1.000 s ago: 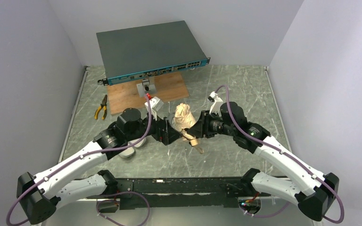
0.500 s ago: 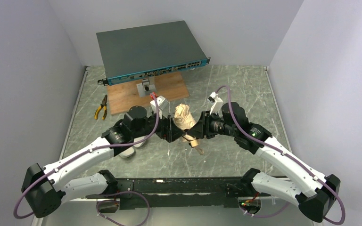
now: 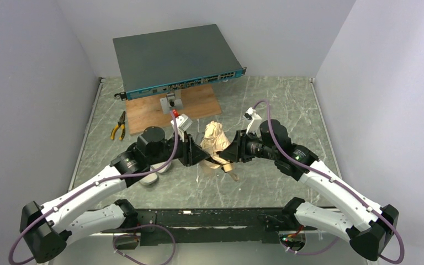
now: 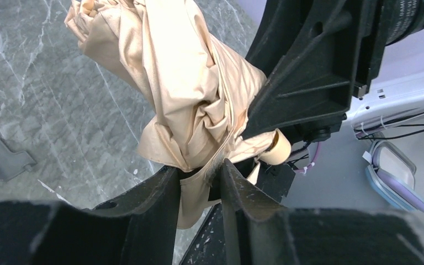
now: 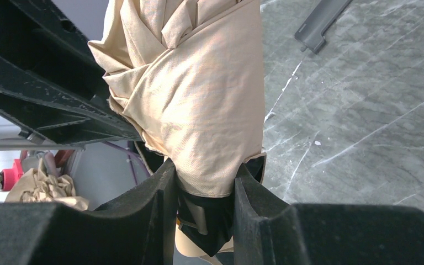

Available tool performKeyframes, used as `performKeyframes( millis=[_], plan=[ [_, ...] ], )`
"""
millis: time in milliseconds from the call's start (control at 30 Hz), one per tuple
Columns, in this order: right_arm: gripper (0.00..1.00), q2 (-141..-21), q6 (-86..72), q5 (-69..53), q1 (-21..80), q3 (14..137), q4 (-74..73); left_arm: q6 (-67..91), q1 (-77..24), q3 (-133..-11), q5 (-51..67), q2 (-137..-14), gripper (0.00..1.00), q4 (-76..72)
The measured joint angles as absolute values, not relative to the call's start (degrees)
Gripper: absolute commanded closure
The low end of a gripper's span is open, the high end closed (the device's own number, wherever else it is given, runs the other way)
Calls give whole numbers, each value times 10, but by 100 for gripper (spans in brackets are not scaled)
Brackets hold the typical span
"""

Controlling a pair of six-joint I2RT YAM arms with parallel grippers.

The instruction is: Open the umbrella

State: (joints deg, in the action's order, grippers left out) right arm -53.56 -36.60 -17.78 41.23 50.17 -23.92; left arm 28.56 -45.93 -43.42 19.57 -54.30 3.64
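Note:
The umbrella point(image 3: 213, 138) is folded, a cream-beige bundle held upright above the table's middle between both arms. My left gripper point(image 3: 201, 157) comes in from the left; in the left wrist view point(image 4: 197, 169) its jaws are shut on a loose fold of beige fabric point(image 4: 194, 187) at the bundle's lower end. My right gripper point(image 3: 229, 154) comes in from the right, shut point(image 5: 201, 172) around the lower canopy point(image 5: 199, 99), where the black lining point(image 5: 221, 221) shows. The tan handle point(image 3: 227, 166) hangs just below both grippers, also visible as a tan handle point(image 4: 279, 149) behind my left fingers.
A grey network switch point(image 3: 176, 58) leans over a wooden board point(image 3: 199, 106) at the back, with a small grey stand point(image 3: 171, 101) in front. Yellow-handled pliers point(image 3: 118, 126) lie at the left. A whitish case shell point(image 3: 151, 178) sits under my left arm.
My left gripper has gone from wide open to shut on the umbrella's fabric. The right gripper has kept its hold; the bundle has stayed in about the same place.

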Motion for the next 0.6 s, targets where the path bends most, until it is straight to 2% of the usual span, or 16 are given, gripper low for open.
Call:
performKeyframes(
  millis=[100,267,600],
  plan=[
    [100,-536,-366,-175,412,502,-239,285,-459,-439,194,-526,65,62],
    [100,-536,-366,-174,412,502,-239,283,-460,-461,191,-515,70,99],
    [100,-536,-366,-170,412,502,-239,281,-463,-478,186,-507,52,150]
  ],
)
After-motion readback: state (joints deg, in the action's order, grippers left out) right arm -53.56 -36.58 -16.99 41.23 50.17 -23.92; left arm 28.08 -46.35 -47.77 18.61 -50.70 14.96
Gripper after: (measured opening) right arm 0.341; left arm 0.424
